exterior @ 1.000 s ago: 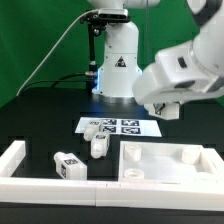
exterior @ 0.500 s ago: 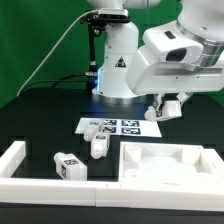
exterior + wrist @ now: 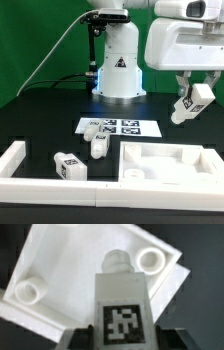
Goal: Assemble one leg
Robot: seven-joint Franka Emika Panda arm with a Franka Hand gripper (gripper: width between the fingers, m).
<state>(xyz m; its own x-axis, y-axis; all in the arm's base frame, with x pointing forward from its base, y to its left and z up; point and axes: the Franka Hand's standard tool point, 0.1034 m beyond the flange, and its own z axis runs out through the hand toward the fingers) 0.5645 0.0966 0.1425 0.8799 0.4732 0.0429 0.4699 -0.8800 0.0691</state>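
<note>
1. Black table [image 3: 40,120] with a green backdrop; the robot base [image 3: 118,68] stands behind the panel.
2. Panel [image 3: 165,168]: lies flat on the table at the front, toward the exterior view's right. The wrist view shows two round recesses, one [image 3: 152,260] close to the leg's tip and one [image 3: 27,291] at the diagonally opposite corner.
3. Gripper [image 3: 190,101]: hangs in the air above the panel's far right corner, well clear of it.
4. Jaws: closed partway on the leg [image 3: 120,294]. One finger [image 3: 82,338] presses on each long side, and the tag faces the wrist camera.
5. Leg: held tilted in the exterior view [image 3: 194,102]. Its narrow round end points toward the panel and touches nothing.
6. Spare leg [image 3: 68,165] and second spare leg [image 3: 99,146]: both rest on the table, to the exterior view's left of the panel and apart from it.
7. Marker board [image 3: 125,127]: flat on the table just behind the panel.
8. Rail [image 3: 18,160]: white, lies well to the exterior view's left of the panel.
</note>
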